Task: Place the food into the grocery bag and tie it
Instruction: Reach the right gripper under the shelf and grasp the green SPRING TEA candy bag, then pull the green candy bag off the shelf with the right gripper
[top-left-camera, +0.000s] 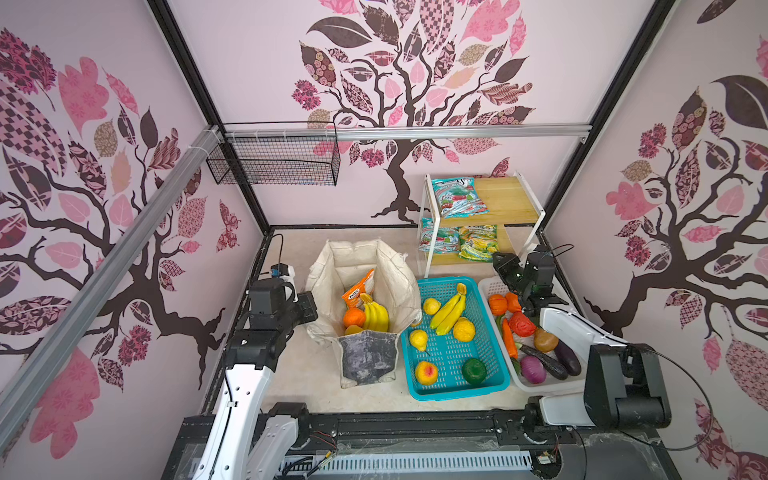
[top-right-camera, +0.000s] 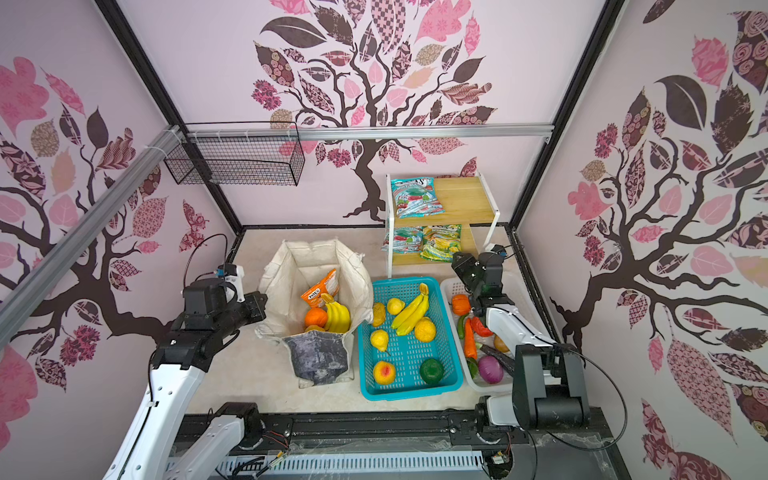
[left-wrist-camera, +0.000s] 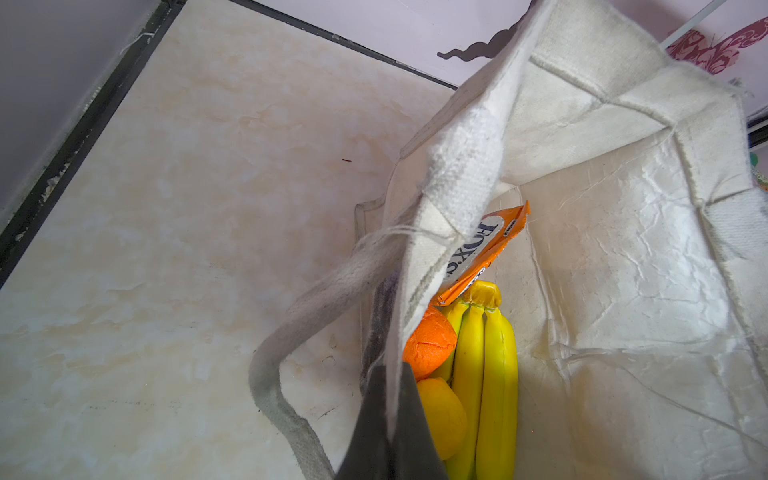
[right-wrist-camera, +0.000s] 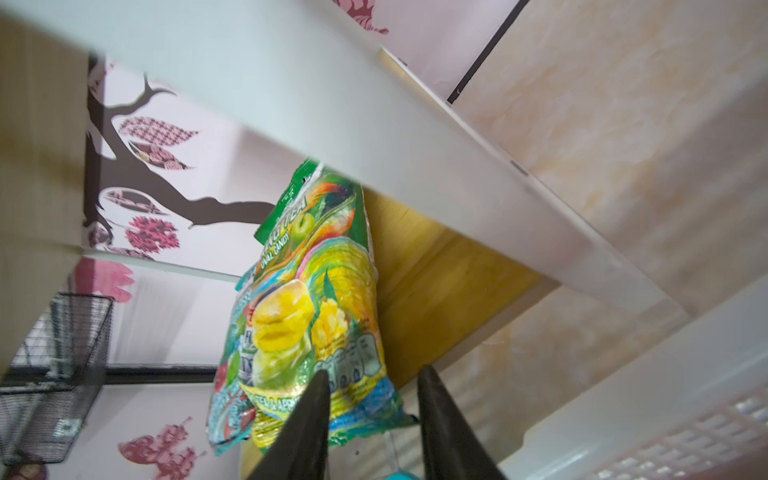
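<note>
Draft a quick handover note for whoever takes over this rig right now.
Left gripper: shut on the grocery bag rim, holding it open.
Right gripper: fingers apart around the edge of the green-yellow sweet packet on the lower shelf, not clamped.
Done: FOX'S packet, orange, banana bunch in bag.
To do: bag that packet and the red vegetable from the white basket, then tie.

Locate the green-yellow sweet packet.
In both top views the green-yellow sweet packet lies back right on the rack's lower shelf, beside a teal packet, the right end effector facing it.
</note>
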